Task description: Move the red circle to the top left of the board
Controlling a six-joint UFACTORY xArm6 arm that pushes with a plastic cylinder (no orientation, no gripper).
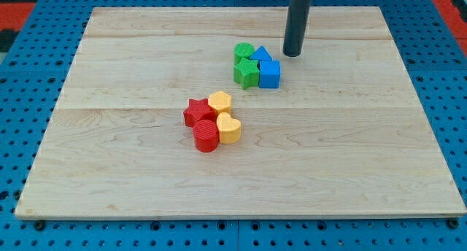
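Observation:
The red circle (206, 136) lies a little left of the board's middle, at the bottom of a tight cluster. A red star (196, 112) touches it above, a yellow heart (229, 128) sits on its right, and a yellow hexagon (220, 101) lies above those. My tip (292, 55) stands on the board at the view's upper right of centre, just right of a second cluster and far from the red circle.
The second cluster holds a green circle (243, 52), a green star (246, 73), a blue triangle (260, 55) and a blue cube (269, 74). The wooden board (109, 171) lies on a blue perforated table (22, 83).

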